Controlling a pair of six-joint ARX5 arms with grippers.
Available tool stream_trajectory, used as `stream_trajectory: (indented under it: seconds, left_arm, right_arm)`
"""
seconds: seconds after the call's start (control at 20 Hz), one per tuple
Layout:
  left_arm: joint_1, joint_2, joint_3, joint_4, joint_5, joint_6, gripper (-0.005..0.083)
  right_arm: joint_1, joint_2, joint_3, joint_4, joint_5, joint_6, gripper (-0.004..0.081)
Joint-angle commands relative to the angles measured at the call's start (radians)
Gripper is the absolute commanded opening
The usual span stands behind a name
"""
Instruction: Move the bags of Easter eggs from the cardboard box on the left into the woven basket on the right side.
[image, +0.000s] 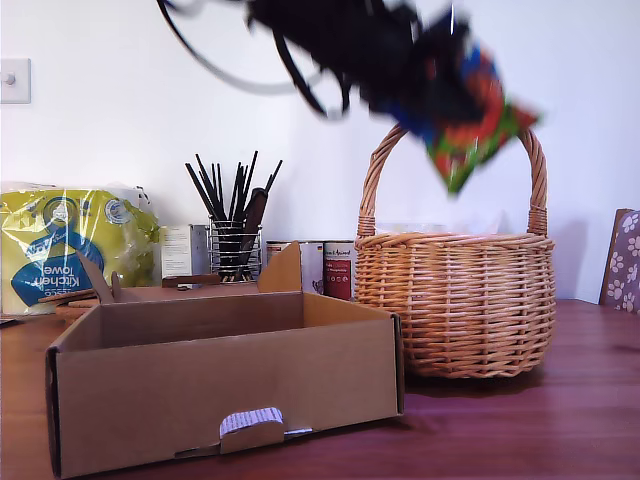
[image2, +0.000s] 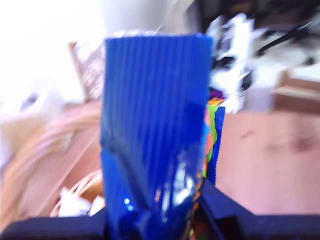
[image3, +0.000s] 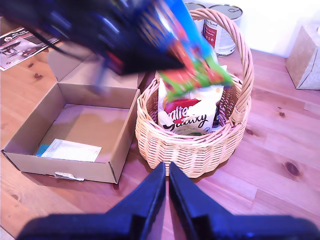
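High in the exterior view's upper right, above the basket (image: 455, 300), my first gripper (image2: 192, 200) pinches the blue bag (image: 470, 115) by its crimped edge, light, limp and slippery; my second gripper (image3: 168, 172) hangs closed, empty.

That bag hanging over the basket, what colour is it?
Blue, with orange and green print, the bag shows best in the second wrist view.

Exterior view: low at table height, faced the woven basket (image: 455, 305) side-on.
Second wrist view: high, looked down into it.
First wrist view: close, blurred.
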Motion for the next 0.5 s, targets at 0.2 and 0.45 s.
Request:
stream_trajectory:
  seconds: [0.2,0.45]
  left_arm:
    - [0.001,0.120,-0.012,0.075,-0.146,-0.090,0.0056]
    - [0.001,0.126,-0.012,-0.044,-0.148,-0.176,0.0056]
  right_arm:
    - [-0.005,-0.001,-0.007,0.010,0.004,0.000,-0.0012]
    - [-0.005,-0.001,-0.007,0.010,0.004,-0.001,-0.0012]
